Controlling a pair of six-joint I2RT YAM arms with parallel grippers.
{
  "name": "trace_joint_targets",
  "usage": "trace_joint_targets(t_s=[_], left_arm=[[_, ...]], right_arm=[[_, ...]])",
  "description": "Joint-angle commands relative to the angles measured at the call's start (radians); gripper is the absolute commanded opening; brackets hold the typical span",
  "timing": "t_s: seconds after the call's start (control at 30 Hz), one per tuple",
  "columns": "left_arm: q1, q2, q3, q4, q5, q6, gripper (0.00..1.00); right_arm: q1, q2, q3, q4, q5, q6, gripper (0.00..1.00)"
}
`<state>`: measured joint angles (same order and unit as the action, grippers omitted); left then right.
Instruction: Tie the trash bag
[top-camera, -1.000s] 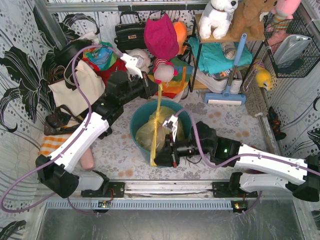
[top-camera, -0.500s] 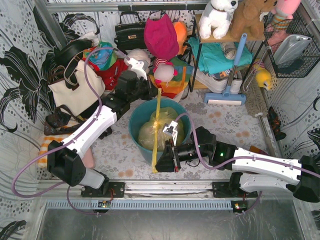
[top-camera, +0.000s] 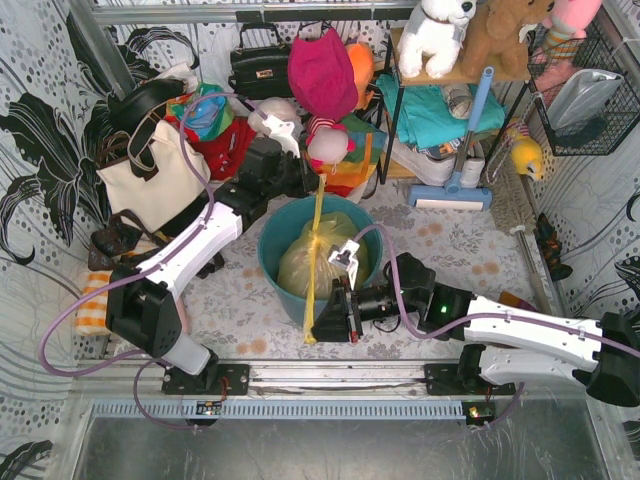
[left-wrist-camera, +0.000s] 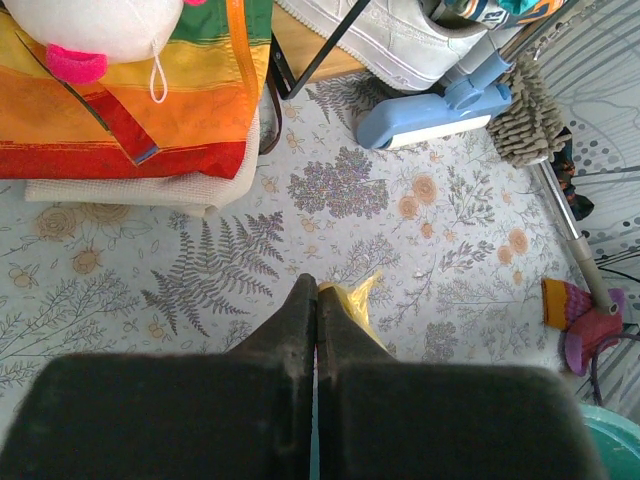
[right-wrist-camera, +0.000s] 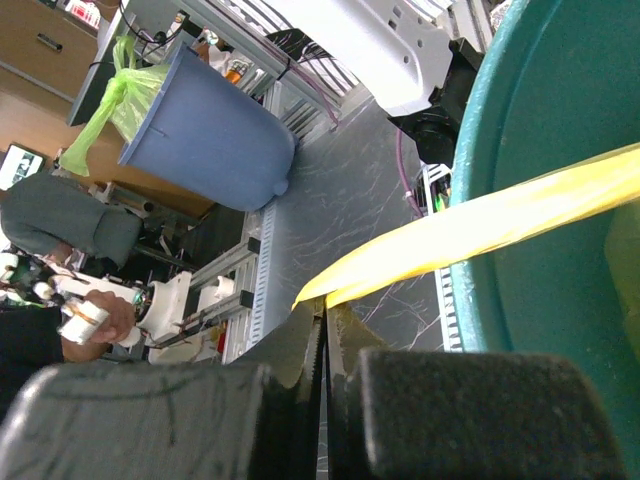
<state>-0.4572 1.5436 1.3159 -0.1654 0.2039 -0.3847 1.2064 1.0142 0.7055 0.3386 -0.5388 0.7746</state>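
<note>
The yellow trash bag (top-camera: 318, 262) sits inside the round teal bin (top-camera: 272, 268), knotted near its middle. Two twisted yellow ends stretch away from the knot, one far, one near. My left gripper (top-camera: 314, 181) is shut on the far end beyond the bin's far rim; in the left wrist view a yellow tip (left-wrist-camera: 352, 300) pokes out beside the fingertips (left-wrist-camera: 317, 292). My right gripper (top-camera: 316, 328) is shut on the near end at the bin's near rim. The right wrist view shows that taut yellow strip (right-wrist-camera: 470, 228) running from the fingertips (right-wrist-camera: 324, 306) past the teal wall (right-wrist-camera: 545, 200).
A cream tote bag (top-camera: 155, 180), black handbags and bright cloth items crowd the back left. A shelf with plush toys, shoes and a blue-handled mop (top-camera: 455, 185) stands at the back right. A pink-and-yellow object (left-wrist-camera: 580, 315) lies on the floral cloth.
The left arm has swung its elbow in toward the right and kept the far end stretched. The right gripper has drawn the near end slightly nearer. The knot looks tighter.
</note>
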Motion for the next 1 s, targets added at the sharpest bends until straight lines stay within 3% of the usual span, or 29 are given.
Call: trace_joint_targets(t_s=[0.0,0.27,0.57,0.7,0.97], left_arm=[[0.045,0.014,0.012,0.050,-0.132,0.040,0.00],[0.045,-0.155,0.123,0.100,0.020,-0.010,0.00],[0.045,-0.202,0.314,0.173,0.156,-0.084,0.00],[0.045,-0.188,0.294,0.135,0.174,-0.074,0.00],[0.045,-0.177,0.010,0.136,0.031,0.014,0.00]], right_arm=[[0.041,-0.042,0.015,-0.025,-0.152,0.014,0.00],[0.040,-0.030,0.229,-0.085,0.133,-0.076,0.00],[0.041,0.055,0.516,-0.078,0.234,-0.203,0.00],[0.041,0.039,0.446,-0.058,0.230,-0.181,0.00],[0.041,-0.007,0.122,0.101,0.235,-0.018,0.00]])
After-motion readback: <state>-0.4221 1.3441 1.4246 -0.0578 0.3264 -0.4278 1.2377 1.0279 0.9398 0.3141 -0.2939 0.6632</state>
